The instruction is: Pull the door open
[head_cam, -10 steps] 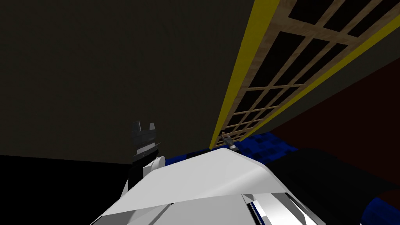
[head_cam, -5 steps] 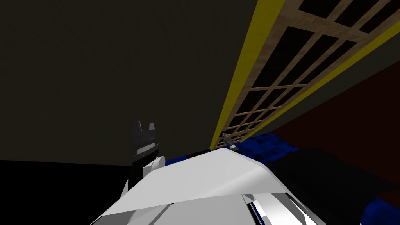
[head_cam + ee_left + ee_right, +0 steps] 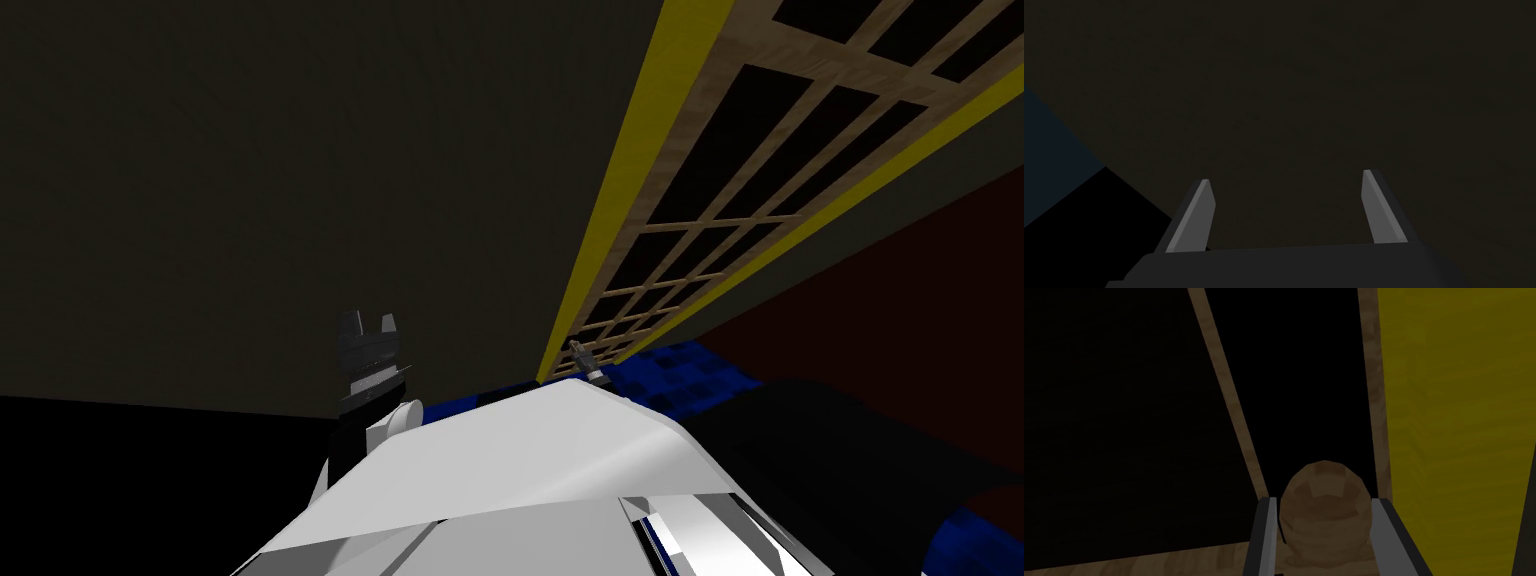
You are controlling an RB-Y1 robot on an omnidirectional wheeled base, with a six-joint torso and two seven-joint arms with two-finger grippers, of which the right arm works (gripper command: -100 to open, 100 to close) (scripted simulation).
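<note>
- I'm watching the right gripper (image 3: 1324, 500) at the door's round brown wooden knob (image 3: 1324, 508), and its two thin grey fingers (image 3: 1267, 533) are pressing against the knob's two sides.
- The jaws are standing about a knob's width apart, closed down on the knob, which is sitting between the blades.
- The knob is sticking out from the wooden lattice door with dark panes (image 3: 1232, 398), at the pale wooden upright along the door's edge, just above a crossbar.
- Right beside that upright, the flat yellow door frame (image 3: 1454, 413) is running alongside the door.
- From the head camera, the door is stretching away towards the upper right, and the right gripper is showing small at its near end, just past the tip of my chest.
- A plain dark wall (image 3: 300, 200) is lying to the left of the yellow frame, and a blue tiled floor (image 3: 690, 375) is showing at the door's foot.
- The left gripper (image 3: 1287, 176) is hanging raised off to the left, well apart from the door, its fingers spread wide with nothing between them.
</note>
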